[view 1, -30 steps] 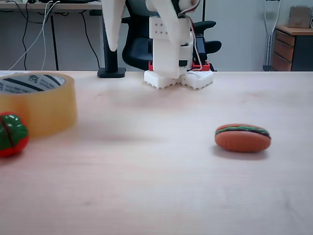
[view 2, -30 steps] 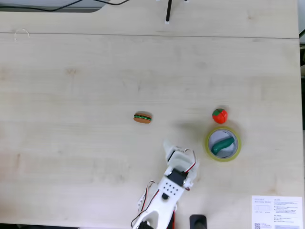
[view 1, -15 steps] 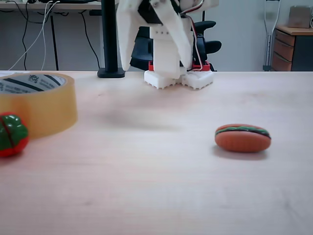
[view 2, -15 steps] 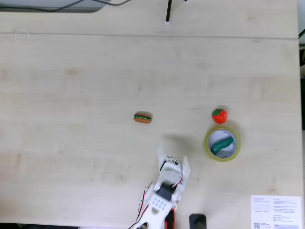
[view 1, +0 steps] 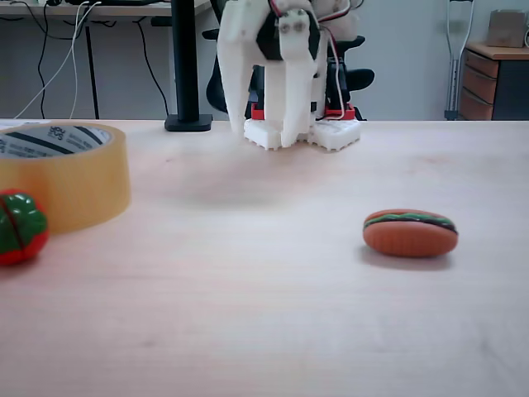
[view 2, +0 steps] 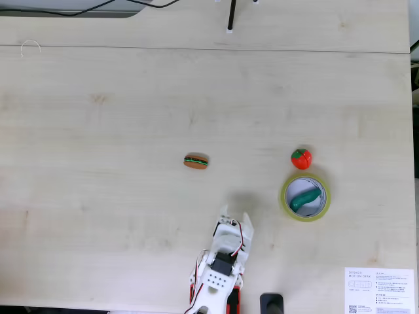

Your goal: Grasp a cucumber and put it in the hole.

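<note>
Lying inside the hole (view 2: pixel 294 191) of the tape roll (view 2: pixel 324 196), the cucumber (view 2: pixel 304 198), white gripper (view 2: pixel 235 216) released, fingers apart, empty, near the arm's base

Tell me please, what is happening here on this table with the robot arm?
The white arm is near its base with its end effector open and empty. The cucumber already lies inside the hole of the tape roll, so the placing looks done. A red-and-green toy sits just beside the roll, and a toy hamburger lies apart on the wooden table, untouched.
</note>
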`<state>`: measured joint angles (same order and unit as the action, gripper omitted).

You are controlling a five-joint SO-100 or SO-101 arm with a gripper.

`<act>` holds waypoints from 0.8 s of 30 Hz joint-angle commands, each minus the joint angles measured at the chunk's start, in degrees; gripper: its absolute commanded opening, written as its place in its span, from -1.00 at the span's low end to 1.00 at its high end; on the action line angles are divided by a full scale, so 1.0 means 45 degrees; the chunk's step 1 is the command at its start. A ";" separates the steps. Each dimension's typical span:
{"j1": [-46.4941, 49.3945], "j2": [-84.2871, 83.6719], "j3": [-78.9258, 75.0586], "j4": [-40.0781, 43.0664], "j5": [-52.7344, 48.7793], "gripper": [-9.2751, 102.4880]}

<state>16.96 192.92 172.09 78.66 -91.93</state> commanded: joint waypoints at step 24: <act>-0.0234 0.0039 0.1348 0.0195 -0.0098 -0.83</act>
<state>16.35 192.92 178.07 79.28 -91.93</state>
